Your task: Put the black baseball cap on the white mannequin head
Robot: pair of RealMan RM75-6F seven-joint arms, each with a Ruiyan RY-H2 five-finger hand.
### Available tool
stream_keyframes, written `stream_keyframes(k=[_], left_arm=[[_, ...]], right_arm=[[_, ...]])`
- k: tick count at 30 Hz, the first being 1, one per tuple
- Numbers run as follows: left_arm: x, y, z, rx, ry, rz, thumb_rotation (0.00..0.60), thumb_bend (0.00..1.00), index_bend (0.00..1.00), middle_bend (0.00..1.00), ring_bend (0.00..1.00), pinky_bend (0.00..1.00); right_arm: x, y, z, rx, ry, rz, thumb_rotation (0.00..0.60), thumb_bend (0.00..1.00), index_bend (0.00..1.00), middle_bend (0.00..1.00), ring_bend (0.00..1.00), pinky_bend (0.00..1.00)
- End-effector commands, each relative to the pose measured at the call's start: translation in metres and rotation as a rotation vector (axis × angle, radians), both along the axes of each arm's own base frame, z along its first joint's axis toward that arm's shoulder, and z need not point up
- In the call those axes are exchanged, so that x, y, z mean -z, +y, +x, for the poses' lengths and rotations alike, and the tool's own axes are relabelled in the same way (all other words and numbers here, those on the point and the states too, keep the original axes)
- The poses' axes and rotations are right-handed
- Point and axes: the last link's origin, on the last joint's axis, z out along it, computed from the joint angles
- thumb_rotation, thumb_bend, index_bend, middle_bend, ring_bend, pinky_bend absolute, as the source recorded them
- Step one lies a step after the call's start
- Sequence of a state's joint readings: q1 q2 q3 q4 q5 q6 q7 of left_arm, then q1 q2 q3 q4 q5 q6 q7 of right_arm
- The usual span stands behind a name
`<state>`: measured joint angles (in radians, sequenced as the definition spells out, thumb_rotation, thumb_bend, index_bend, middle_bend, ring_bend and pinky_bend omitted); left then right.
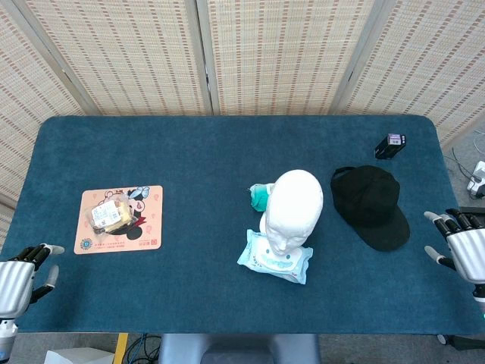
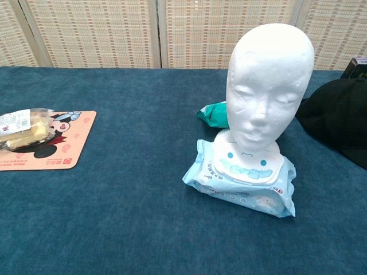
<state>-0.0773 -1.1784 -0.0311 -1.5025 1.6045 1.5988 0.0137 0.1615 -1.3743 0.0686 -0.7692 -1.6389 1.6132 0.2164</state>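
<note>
While the black fabric baseball cap (image 1: 369, 205) lies flat just right of the bare white foam mannequin head (image 1: 294, 208), open blue cloth runs from it to the table's right edge, where the right hand (image 1: 465, 244) hovers, fingers spread, empty. Far left, the left hand (image 1: 19, 278) sits loosely open.

A staged test room or lab, not a home: woven reed screen panels (image 1: 242, 53) fence off the whole top of the frame, a counter (image 1: 212, 159) wears dark blue felt, and loose cables (image 1: 140, 347) dangle beneath its lower edge.
</note>
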Motion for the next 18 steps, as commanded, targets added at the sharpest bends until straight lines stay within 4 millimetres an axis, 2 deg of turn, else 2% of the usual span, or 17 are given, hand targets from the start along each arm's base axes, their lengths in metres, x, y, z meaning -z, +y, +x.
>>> stream_keyframes(k=[1, 18], left_arm=[[0.0, 0.0, 0.0, -0.001, -0.001, 0.001, 0.6, 0.43, 0.38, 0.42, 0.4, 0.65], [0.001, 0.0, -0.002, -0.017, 0.005, -0.005, 0.6, 0.43, 0.38, 0.42, 0.4, 0.65]], right_arm=[[0.016, -0.006, -0.011, 0.028, -0.008, 0.053, 0.6, 0.0, 0.3, 0.45, 0.28, 0.4], [0.035, -0.011, -0.033, 0.109, -0.008, 0.097, 0.6, 0.0, 0.3, 0.45, 0.28, 0.4]])
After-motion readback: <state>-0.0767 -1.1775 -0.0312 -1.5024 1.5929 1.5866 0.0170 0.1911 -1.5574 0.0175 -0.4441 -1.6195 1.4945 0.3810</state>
